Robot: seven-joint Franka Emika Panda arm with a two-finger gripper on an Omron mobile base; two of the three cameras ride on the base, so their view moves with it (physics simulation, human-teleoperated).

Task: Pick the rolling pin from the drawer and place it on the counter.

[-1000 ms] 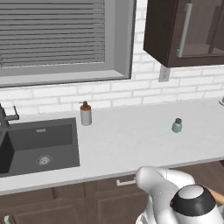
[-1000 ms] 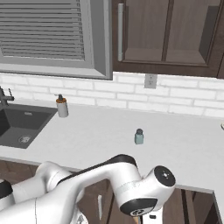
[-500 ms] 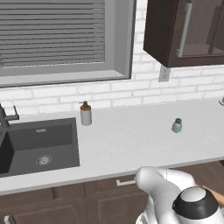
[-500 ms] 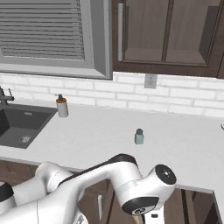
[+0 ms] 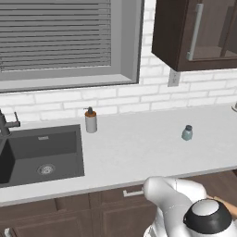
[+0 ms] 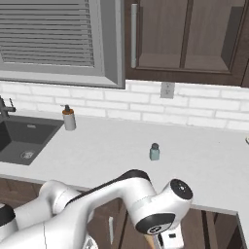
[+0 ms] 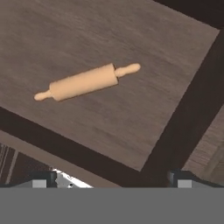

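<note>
On the drawer [image 7: 131, 127] floor the rolling pin [image 7: 85, 82] lies untouched.

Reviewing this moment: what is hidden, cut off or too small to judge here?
- Hand: hand view shows just the fingertips at the bottom edge, so open or shut is unclear.
- Drawer: its near corner leaves the frame, hand view.
- Rolling pin: left base view, mostly behind the arm.
- Shaker jar: too small to read.
</note>
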